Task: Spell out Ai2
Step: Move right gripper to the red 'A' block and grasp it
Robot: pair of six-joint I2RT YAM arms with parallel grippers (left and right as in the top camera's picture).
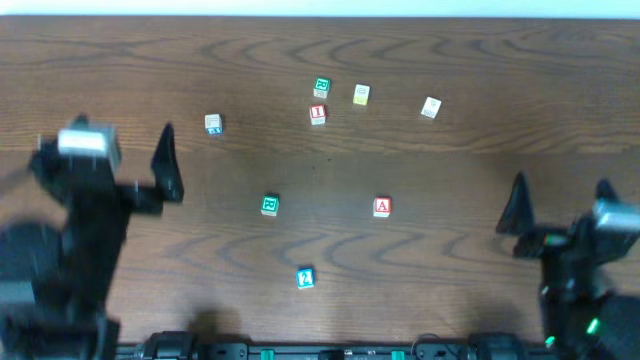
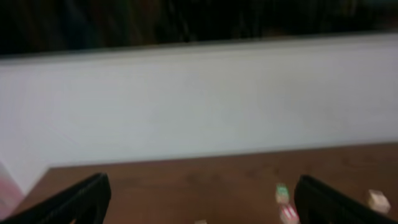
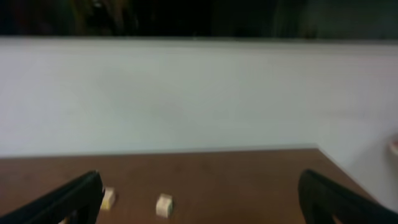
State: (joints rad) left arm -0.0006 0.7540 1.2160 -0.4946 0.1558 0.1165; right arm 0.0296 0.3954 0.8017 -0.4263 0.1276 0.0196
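In the overhead view a red "A" block [image 1: 382, 207] lies right of centre, a red "I" block [image 1: 318, 114] at the back centre, and a blue "2" block [image 1: 305, 278] near the front centre. My left gripper [image 1: 110, 160] is open and empty at the left, far from all blocks. My right gripper [image 1: 560, 195] is open and empty at the right, well right of the "A" block. The left wrist view shows its open fingers [image 2: 199, 208] and a red block [image 2: 289, 213] far ahead. The right wrist view shows open fingers [image 3: 202, 202].
Other blocks: green [image 1: 321, 88] behind the "I", yellow [image 1: 361, 95], cream [image 1: 431, 108], blue-and-white [image 1: 213, 123], green [image 1: 269, 205] left of centre. The wrist views show a white wall [image 2: 199, 106] behind the table's far edge, and two pale blocks [image 3: 164, 205] ahead of the right gripper.
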